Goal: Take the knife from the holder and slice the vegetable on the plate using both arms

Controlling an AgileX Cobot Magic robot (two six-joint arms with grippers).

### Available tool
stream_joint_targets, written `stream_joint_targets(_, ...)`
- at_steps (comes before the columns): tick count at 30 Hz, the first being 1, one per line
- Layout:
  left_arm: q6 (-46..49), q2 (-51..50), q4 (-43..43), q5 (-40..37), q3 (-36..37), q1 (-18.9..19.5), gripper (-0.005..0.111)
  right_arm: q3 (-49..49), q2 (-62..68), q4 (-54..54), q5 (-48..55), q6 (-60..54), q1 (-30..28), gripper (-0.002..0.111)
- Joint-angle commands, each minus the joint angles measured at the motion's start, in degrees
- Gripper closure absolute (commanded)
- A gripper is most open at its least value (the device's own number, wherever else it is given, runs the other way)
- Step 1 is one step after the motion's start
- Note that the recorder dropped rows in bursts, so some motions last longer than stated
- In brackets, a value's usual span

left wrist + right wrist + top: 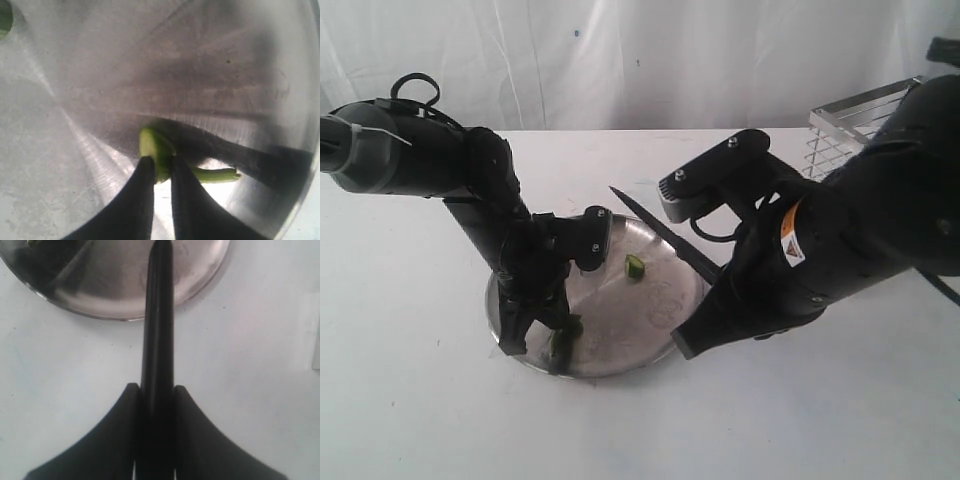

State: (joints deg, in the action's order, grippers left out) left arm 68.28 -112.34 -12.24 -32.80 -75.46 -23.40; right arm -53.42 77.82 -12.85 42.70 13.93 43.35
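Observation:
The steel plate (665, 300) lies on the white table. My left gripper (159, 162) is shut on the green chili pepper (152, 146), whose stem (216, 175) sticks out sideways; in the exterior view that gripper (560, 335) presses the vegetable (566, 332) on the plate's near left part. A cut green chunk (635, 266) lies mid-plate. My right gripper (156, 390) is shut on the dark knife (158, 330), which points over the plate (115, 295). The knife's blade (655, 225) hangs above the plate's far right side. The wire holder (855, 125) stands at the far right.
A white curtain hangs behind the table. The bulky right arm (840, 240) covers the table between the plate and the holder. A second green piece (4, 17) shows at the edge of the left wrist view.

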Motion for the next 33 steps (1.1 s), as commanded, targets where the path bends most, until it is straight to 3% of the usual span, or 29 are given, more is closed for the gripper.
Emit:
stream_joint_targets(1, 3.3, -0.1, 0.4, 2.6, 0.0, 0.0, 0.107, 2.2, -0.2, -0.2, -1.8, -0.1, -0.5, 0.108)
stream_joint_targets(12, 0.5, 1.5, 0.4, 3.7, 0.0, 0.0, 0.103, 2.9, 0.1, -0.2, -4.2, -0.1, -0.5, 0.108)
stream_joint_targets(21, 0.2, 2.3, -4.6, 1.1, 0.0, 0.0, 0.045, 2.9, 0.1, -0.2, -3.6, 0.4, -0.5, 0.108)
stream_joint_targets(24, -2.4, 2.7, -4.9, 1.1, 0.0, 0.0, 0.034, 2.9, 0.1, -0.2, -2.6, 0.4, -0.5, 0.108)
stream_joint_targets(30, -11.2, 8.8, -0.5, 1.8, 0.0, 0.3, 0.034, 2.9, 0.1, -0.2, -2.7, 1.9, -0.5, 0.108)
stream_joint_targets(33, -18.5, 12.6, 2.9, 2.4, 0.0, 1.7, 0.049, 2.9, 0.6, 1.2, -2.8, 3.0, -0.5, 0.108)
